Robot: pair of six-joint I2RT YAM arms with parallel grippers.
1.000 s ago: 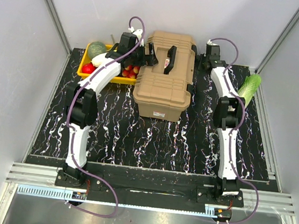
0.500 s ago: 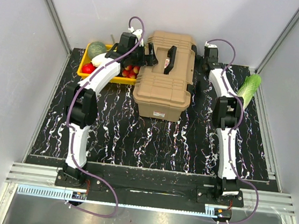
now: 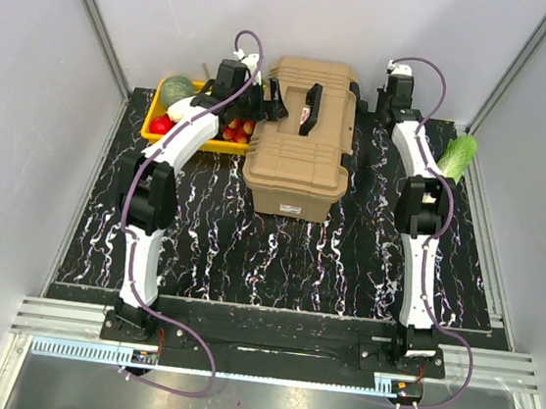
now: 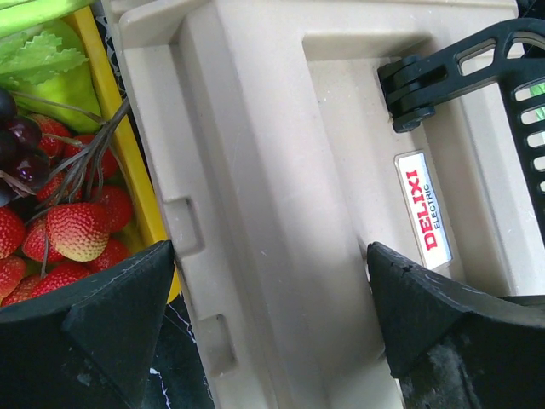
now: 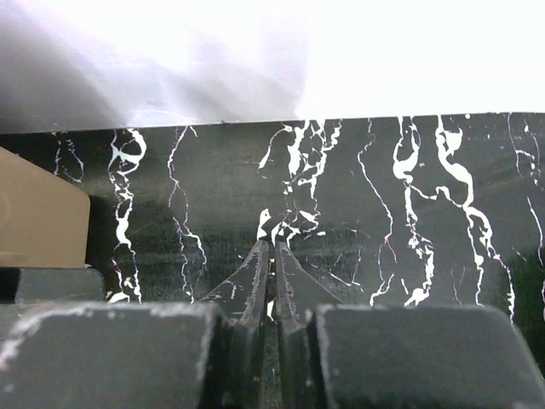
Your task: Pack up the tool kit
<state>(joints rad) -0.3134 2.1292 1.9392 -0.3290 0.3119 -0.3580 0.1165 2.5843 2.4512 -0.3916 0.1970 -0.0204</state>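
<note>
"Two grippers, both up near the far edge of the counter. How do they stand?" asks the first.

"The left gripper [image 4: 272, 319] is spread wide over the toolbox [image 3: 300, 143]," says the second. "Its black, rough-faced pads [image 4: 111, 324] hang either side of a raised ridge in the lid. Whether they touch the plastic cannot be told. The right gripper [image 5: 274, 256] has its two thin, scuffed blades pressed flat together with nothing between them. It is above the mat [image 3: 277, 254], just right of the box and close to the far edge."

"And the toolbox itself?"

"It sits at the middle of the far edge with its lid down. It is a boxy case of hard tan plastic, with stepped ribs and small moulded notches along the top. A black openwork handle [image 4: 477, 60] is pinned to the lid on a round pivot. Beside the pivot, a small glossy label [image 4: 421, 209] reads DELIXI ELECTRIC in red and black."

"What lies around it?"

"A yellow crate [image 4: 126, 158] stands just beside its left flank, toward the far left corner. It holds dimpled red strawberries [image 4: 77, 230] on dark stems. A crinkled leafy green [image 3: 456, 156] lies by the right edge. The mat is matte black, veined with white like marble."
</note>
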